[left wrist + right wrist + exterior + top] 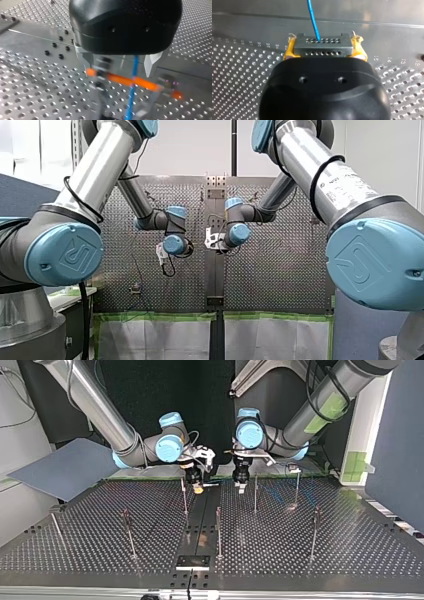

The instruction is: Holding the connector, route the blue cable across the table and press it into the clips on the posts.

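Note:
In the right wrist view my right gripper (325,47) is shut with its yellow pads (289,50) on the grey connector (322,43), a block with rows of small holes. The blue cable (313,20) leaves the connector's face and runs ahead over the plate. In the left wrist view my left gripper (120,62) is open, its metal fingers (152,62) on either side of the blue cable (133,80) without touching it. A blurred orange bar (125,80) crosses under the cable there. In the top view both grippers, right (198,487) and left (241,485), hang close together over the table's far middle.
Thin upright posts stand on the perforated table (90,545): one (184,496) beside my right gripper, one (255,492) beside my left, others nearer the camera (218,532) and at the sides (314,532). A grey board (65,467) leans at the top view's left.

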You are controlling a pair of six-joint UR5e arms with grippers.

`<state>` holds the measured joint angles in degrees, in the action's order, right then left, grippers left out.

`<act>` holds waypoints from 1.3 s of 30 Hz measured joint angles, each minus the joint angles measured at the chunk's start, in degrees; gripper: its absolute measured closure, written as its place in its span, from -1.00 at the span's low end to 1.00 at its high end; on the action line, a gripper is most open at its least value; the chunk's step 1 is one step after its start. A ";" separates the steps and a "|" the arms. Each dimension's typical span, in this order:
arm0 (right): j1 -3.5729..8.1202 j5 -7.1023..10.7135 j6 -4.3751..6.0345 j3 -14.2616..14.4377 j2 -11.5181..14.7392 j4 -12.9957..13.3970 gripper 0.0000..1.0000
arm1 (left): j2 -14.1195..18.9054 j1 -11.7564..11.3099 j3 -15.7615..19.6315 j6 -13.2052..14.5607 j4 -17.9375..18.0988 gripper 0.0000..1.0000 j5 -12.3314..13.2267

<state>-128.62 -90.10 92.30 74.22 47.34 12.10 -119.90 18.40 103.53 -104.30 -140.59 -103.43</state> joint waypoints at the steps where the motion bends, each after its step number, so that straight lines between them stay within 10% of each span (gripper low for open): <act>1: 0.00 0.00 0.00 0.01 0.00 -0.01 1.00 | -0.31 -0.05 -0.12 0.01 0.03 -1.00 0.05; 12: 0.06 0.00 0.00 -0.05 0.00 0.02 1.00 | -2.87 0.27 -1.71 -0.16 0.36 -1.00 -0.34; 15: 0.08 0.00 0.01 -0.06 0.00 0.03 1.00 | -2.89 0.44 -1.90 0.29 0.40 -0.62 -0.68; 17: 0.08 0.00 0.00 -0.07 0.00 0.04 1.00 | -2.89 0.50 -1.98 0.78 0.36 0.01 -1.24; 18: 0.08 0.00 0.00 -0.07 0.00 0.03 1.00 | -2.90 0.52 -2.00 0.93 0.34 0.01 -1.55; 20: 0.08 0.00 0.00 -0.07 0.00 0.04 1.00 | -2.92 0.57 -2.02 1.18 0.31 0.80 -2.35; 22: 0.08 0.00 0.00 -0.08 0.00 0.03 1.00 | -2.92 0.60 -2.02 1.32 0.27 1.00 -2.96; 39: 0.05 0.09 -0.62 -1.89 0.91 -3.42 1.00 | 0.82 1.56 -2.00 1.95 -4.50 1.00 -5.89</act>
<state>-128.57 -90.01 91.67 72.33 48.25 8.68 -119.08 19.96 101.53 -102.35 -145.08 -109.32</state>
